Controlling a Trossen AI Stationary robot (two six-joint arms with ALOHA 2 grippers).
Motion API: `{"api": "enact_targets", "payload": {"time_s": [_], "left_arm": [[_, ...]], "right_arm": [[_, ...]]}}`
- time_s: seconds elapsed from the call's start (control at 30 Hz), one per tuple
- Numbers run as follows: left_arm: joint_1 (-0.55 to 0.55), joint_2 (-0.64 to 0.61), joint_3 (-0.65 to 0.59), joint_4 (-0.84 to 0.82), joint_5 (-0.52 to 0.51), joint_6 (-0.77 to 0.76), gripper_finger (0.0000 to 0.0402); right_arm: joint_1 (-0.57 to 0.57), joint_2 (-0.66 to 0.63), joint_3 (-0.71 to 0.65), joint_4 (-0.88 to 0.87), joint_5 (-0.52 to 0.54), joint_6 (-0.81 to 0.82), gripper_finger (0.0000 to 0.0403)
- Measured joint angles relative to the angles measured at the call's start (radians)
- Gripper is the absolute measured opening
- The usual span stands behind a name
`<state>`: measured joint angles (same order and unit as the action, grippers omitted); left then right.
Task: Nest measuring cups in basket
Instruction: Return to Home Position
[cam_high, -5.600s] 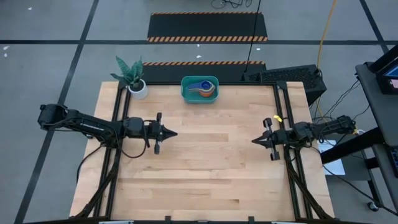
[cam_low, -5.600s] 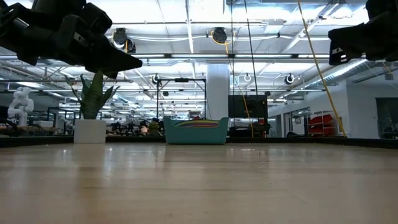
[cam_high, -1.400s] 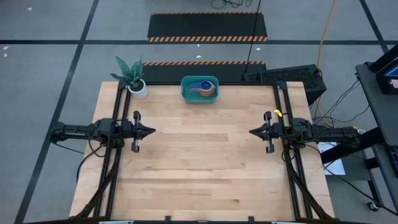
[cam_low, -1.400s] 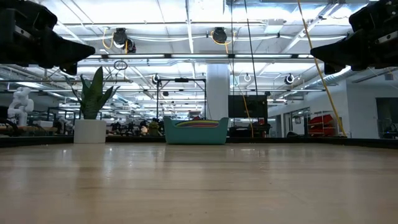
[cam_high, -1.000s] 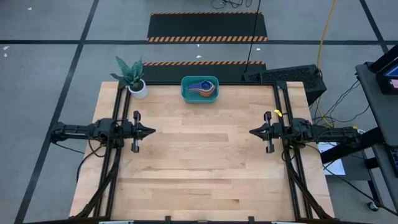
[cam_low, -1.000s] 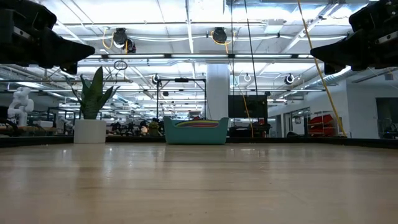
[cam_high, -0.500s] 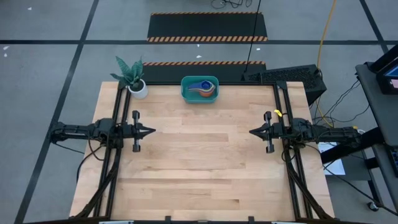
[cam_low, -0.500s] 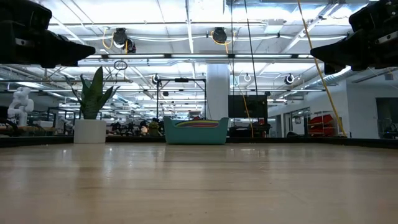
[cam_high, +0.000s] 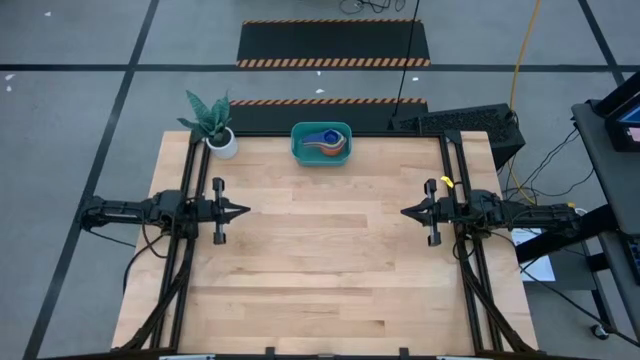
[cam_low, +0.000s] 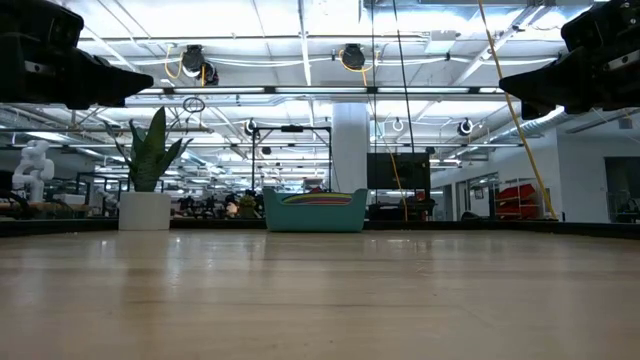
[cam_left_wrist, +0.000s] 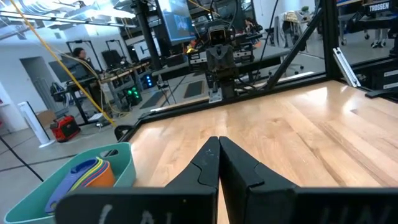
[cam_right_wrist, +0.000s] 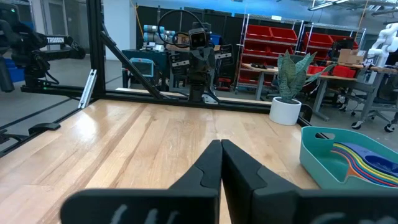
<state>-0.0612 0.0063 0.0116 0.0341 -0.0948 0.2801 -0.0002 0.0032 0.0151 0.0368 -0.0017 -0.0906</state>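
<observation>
Found the left gripper (cam_high: 246, 211) raised above the table (cam_high: 320, 270) near its left edge, jaws pressed together tip to tip and gripping nothing. Found the right gripper (cam_high: 404, 213) likewise raised near the right edge, jaws closed and empty. Logged the two grippers pointing straight at each other, well apart, with bare wood between their tips. Confirmed from each wrist view: dark fingers (cam_left_wrist: 208, 163) met in a narrow wedge, and the opposite arm stood directly ahead of the jaws across the table. Placed the basket (cam_high: 299, 150) at the far edge, well apart from both pairs of jaws, off to the side of each gripper's line and roughly midway between them. Counted the cups (cam_high: 325, 139) as one nested stack inside the basket, touching no jaw; blue and orange showed plainest, handles lying together toward one end; could not tell the full count. Noted a white plant pot (cam_high: 224, 144) with a green plant at the far left corner, beside the basket but apart from it, nearer the left jaws than the right. Saw the basket upright on the wood in the low view, both grippers high at the upper corners.
</observation>
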Motion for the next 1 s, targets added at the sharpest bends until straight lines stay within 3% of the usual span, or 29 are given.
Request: {"api": "enact_targets", "payload": {"time_s": [0.9,1.0], "left_arm": [[0.0,0.0,0.0,0.001,0.0,0.0,0.0006],[0.0,0.0,-0.002,0.014,-0.001,-0.067,0.0006]], "right_arm": [[0.0,0.0,0.0,0.0,0.0,0.0,0.0],[0.0,0.0,0.0,0.0,0.0,0.0,0.0]]}}
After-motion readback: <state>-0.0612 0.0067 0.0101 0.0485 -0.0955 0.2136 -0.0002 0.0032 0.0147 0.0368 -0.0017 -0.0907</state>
